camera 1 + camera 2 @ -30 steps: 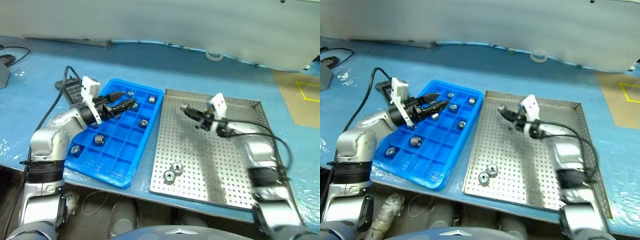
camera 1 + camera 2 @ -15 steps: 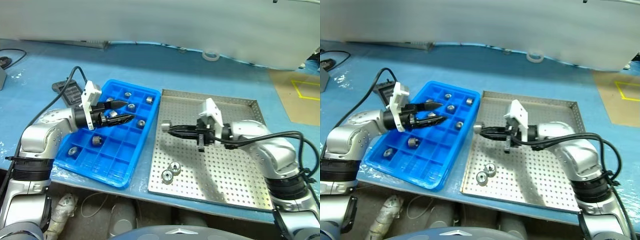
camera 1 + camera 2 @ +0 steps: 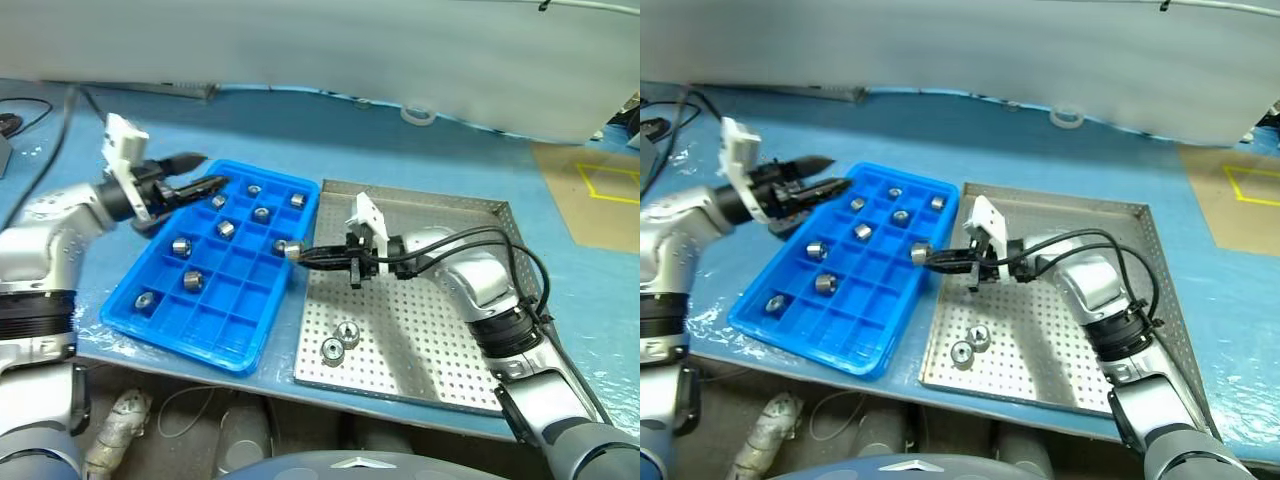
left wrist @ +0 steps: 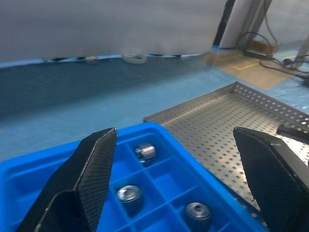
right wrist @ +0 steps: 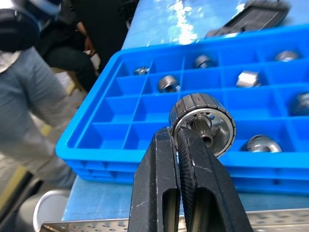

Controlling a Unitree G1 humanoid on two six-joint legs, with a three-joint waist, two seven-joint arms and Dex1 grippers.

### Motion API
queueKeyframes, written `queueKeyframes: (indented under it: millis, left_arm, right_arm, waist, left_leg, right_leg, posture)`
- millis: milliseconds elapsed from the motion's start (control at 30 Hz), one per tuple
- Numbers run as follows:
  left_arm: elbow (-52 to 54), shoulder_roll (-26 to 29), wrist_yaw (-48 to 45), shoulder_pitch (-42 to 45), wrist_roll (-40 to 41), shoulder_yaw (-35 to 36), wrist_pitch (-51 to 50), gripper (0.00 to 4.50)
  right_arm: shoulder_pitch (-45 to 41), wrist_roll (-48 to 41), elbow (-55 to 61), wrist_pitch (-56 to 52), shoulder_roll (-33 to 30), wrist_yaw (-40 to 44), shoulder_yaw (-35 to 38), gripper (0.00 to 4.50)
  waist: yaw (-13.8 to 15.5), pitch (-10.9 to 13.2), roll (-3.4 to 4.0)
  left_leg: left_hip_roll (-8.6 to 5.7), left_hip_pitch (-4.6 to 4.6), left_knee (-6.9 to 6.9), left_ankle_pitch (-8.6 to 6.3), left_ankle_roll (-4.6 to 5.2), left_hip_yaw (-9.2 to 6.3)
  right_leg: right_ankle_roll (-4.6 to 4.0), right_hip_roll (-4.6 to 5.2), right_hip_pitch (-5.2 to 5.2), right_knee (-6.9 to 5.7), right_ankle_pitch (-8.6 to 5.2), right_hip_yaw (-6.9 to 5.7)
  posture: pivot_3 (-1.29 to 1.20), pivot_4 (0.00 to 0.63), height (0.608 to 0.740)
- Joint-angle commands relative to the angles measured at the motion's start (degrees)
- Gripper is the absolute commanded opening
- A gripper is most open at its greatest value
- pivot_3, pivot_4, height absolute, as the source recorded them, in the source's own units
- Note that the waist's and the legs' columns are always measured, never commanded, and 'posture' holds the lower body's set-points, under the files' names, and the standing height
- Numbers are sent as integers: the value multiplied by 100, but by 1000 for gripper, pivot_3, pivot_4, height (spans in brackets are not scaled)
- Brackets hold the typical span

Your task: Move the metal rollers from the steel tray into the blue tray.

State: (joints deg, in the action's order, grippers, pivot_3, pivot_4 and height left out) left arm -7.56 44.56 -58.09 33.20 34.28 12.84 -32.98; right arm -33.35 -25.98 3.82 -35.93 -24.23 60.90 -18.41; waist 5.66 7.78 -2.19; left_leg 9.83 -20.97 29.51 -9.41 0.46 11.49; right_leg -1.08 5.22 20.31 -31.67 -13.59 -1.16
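Observation:
The blue tray (image 3: 237, 300) lies left of the steel tray (image 3: 430, 320) and holds several metal rollers (image 3: 227, 229) in its compartments. Two more rollers (image 3: 342, 341) rest near the steel tray's front left corner. My right gripper (image 3: 305, 254) points left, level with the table, and is shut on one roller (image 5: 203, 123), which hangs over the blue tray's right edge. My left gripper (image 3: 192, 184) is open with nothing in it, over the blue tray's far left corner; its fingers (image 4: 96, 164) stand wide apart.
A dark controller (image 5: 256, 14) lies on the blue tabletop beyond the blue tray. A roll of tape (image 3: 418, 113) sits at the back. A person in blue clothing (image 5: 29, 92) stands near the table's front edge.
My right gripper has swung left across the steel tray with the roller, reaching the blue tray's right edge. My left gripper, still open, has pulled back left and up to the far corner.

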Motion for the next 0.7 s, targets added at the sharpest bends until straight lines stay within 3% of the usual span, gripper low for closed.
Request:
queueKeyframes:
  millis: [33,167,433,700]
  left_arm:
    - [-17,280,-228,-77,-109,148,190,4087]
    - [367,369,-207,-558,30,333,17,4087]
    - [1600,-35,428,-1533,495,580,-515,4087]
    - [2010,-140,796,-1852,696,685,-665,4087]
  right_arm:
    - [-235,-93,123,50,137,326,-126,29]
    - [-366,-181,36,-104,434,339,-149,29]
    - [-547,-577,-382,-1011,952,297,-62,29]
    - [-664,3,-1297,-514,1283,222,-292,29]
  waist:
    - [13,0,0]
    - [60,-2,-3]
    - [222,0,-1]
    - [336,0,-1]
  left_leg:
    - [0,-7,2,-4,7,0]
    - [1,-21,19,-16,23,-11]
    - [5,-15,26,-13,15,-12]
    - [5,-10,21,2,-9,-14]
  right_leg:
    - [0,0,1,1,0,-4]
    - [-1,3,0,-2,0,-26]
    - [-8,10,-1,-6,-5,-29]
    - [-6,9,2,-8,-5,-26]
  posture:
    - [142,150,740]
    - [177,150,740]
    - [232,150,740]
    - [260,150,740]
